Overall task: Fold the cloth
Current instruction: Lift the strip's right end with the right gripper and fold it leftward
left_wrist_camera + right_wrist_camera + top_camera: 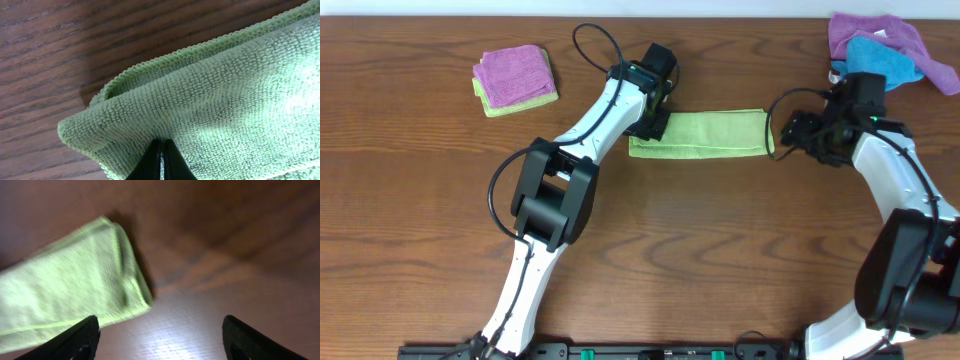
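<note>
The lime yellow-green cloth [705, 134] lies folded into a long narrow strip on the wooden table, left to right. My left gripper [650, 124] is at its left end, shut on the cloth; in the left wrist view the two black fingers [161, 150] pinch the folded terry edge [225, 90]. My right gripper [790, 135] is open and empty just right of the strip's right end. In the right wrist view the cloth's end [75, 287] lies to the left of the spread fingers [160, 335], bare wood between them. No white tag is visible on the strip.
A purple cloth folded on a paler green one [515, 80] sits at the back left. A purple cloth [875, 35] and a bright blue cloth [882, 62] lie heaped at the back right, close behind my right arm.
</note>
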